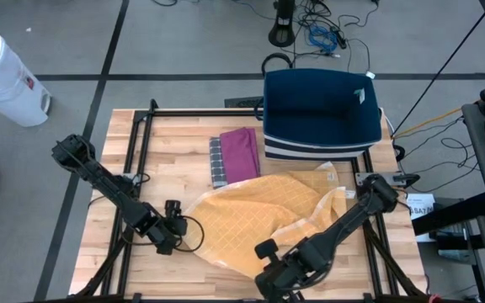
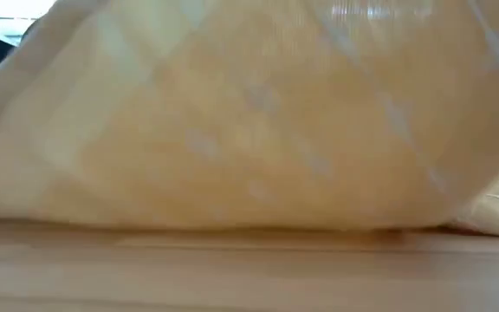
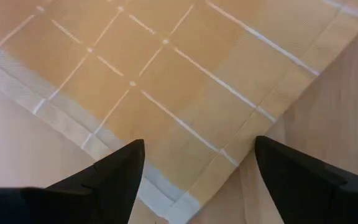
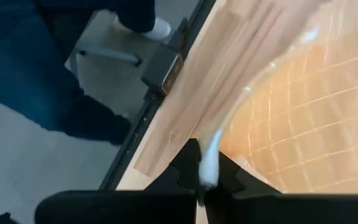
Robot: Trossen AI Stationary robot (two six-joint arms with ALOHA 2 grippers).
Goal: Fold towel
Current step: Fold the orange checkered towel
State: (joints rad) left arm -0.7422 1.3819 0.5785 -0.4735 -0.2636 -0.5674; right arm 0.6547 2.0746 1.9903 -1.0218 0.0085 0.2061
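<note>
On the table: yellow towel lies rumpled across the wooden table, stretching from the near left toward the far right; a folded purple cloth and a navy bin sit beyond it, apart from it.
Left gripper: fingers spread wide, holding nothing, low at the towel's left corner.
Towel corner vs. left gripper: hemmed corner lies between the two fingers and points back toward the wrist; cloth runs forward, away from the gripper.
Right gripper: pinched shut on the towel's near edge, a white hem caught between the jaws; cloth looks lifted there.
Nearer arm: left arm is right at the loose corner; right arm is already occupied at the near edge.
Judgement: next move likely turns on the left fingers closing over that corner, since it already sits between them.
Low view: mostly filled by towel; wooden table top shows along the bottom.
</note>
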